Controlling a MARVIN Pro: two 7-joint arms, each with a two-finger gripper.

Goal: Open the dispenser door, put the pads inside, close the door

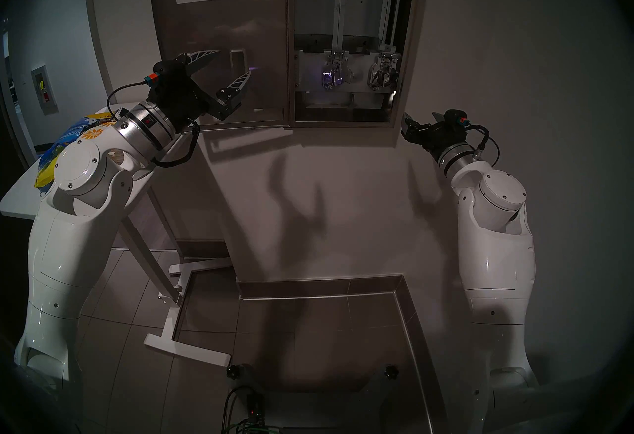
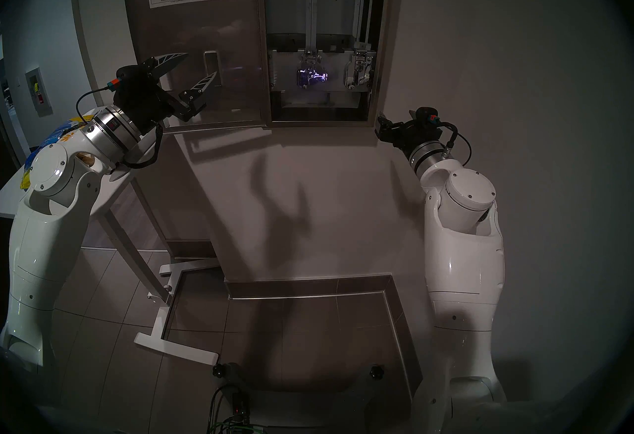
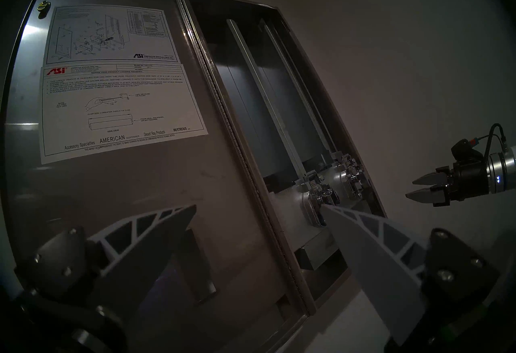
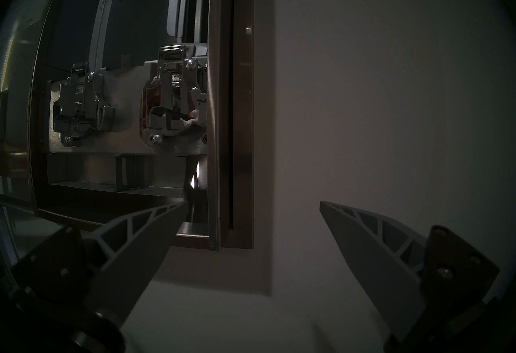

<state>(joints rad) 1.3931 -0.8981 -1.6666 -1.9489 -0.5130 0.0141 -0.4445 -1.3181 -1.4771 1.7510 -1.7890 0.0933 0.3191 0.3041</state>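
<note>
The dispenser point(image 1: 410, 45) hangs on the wall with its inside bare: vertical chutes, two chrome levers point(image 1: 334, 74) and a bottom slot. The dispenser door point(image 1: 219, 28) is swung fully left, its white instruction sheet point(image 3: 117, 109) facing me. My left gripper point(image 1: 236, 62) is open and empty just in front of the door's inner face, near a lever slot. My right gripper point(image 1: 408, 124) is open and empty beside the cabinet's lower right corner point(image 4: 223, 243), close to the wall. Of the pads, only an orange flower print point(image 1: 92, 134) shows behind my left arm.
A white side table point(image 1: 20, 196) stands at the left, carrying a blue-and-yellow plastic bag point(image 1: 55, 155) that my left forearm partly covers. Its white legs point(image 1: 171, 320) spread over the tiled floor. A metal-edged ledge point(image 1: 404, 303) runs along the wall's base.
</note>
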